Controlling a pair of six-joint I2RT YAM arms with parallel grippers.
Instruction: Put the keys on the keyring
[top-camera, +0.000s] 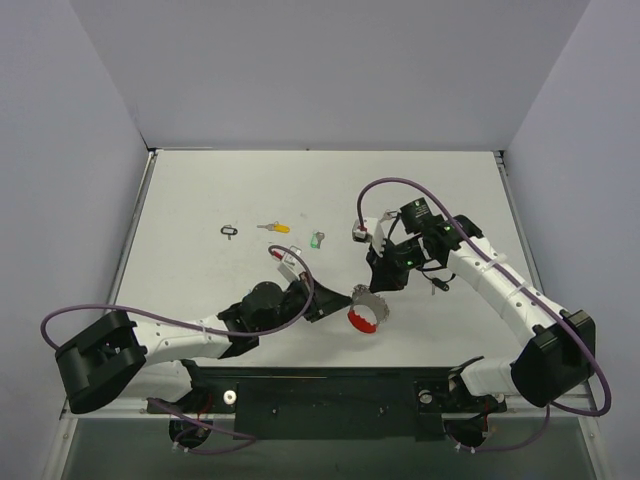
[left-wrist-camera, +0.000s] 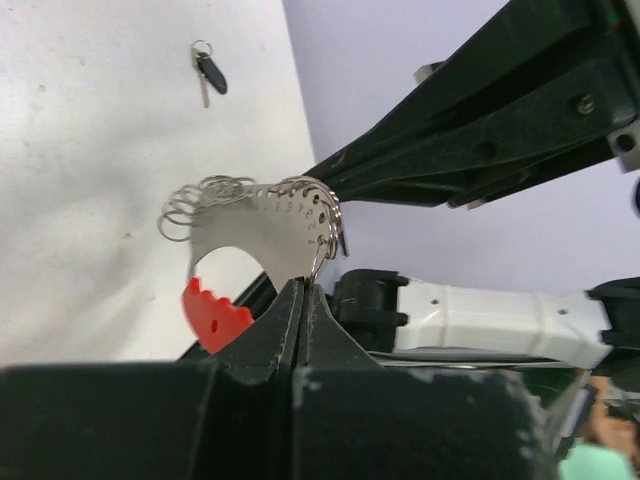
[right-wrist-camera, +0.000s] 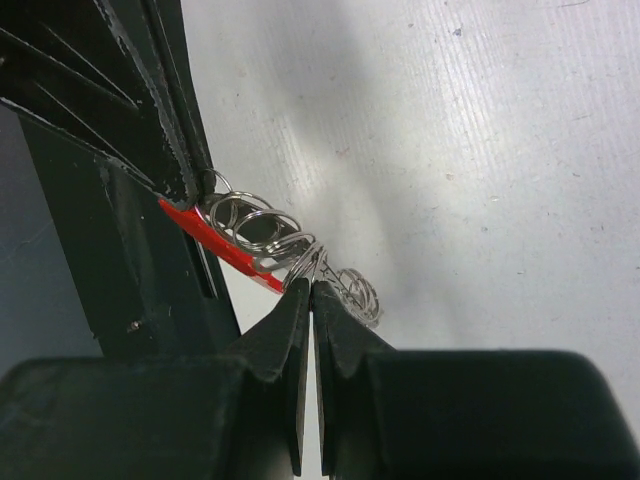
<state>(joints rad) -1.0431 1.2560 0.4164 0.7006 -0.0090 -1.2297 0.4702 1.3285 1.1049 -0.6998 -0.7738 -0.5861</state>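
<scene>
The keyring (top-camera: 366, 308), a curved red band with a silver plate and small rings, is held above the table between both arms. My left gripper (top-camera: 340, 301) is shut on the lower edge of the silver plate (left-wrist-camera: 265, 225), and the red band (left-wrist-camera: 212, 312) curves down to the left of my left gripper (left-wrist-camera: 303, 286). My right gripper (right-wrist-camera: 311, 283) is shut on one of the small rings (right-wrist-camera: 262, 228), with the red band (right-wrist-camera: 225, 245) just beyond. Keys lie on the table: black-tagged keys (top-camera: 230, 231), a yellow-tagged key (top-camera: 277, 228) and a green-tagged key (top-camera: 316, 240).
A black-tagged key (left-wrist-camera: 208, 72) also shows far off in the left wrist view. A black-tagged key lies beside the right arm. Grey walls stand at the back and both sides of the white table (top-camera: 200, 190).
</scene>
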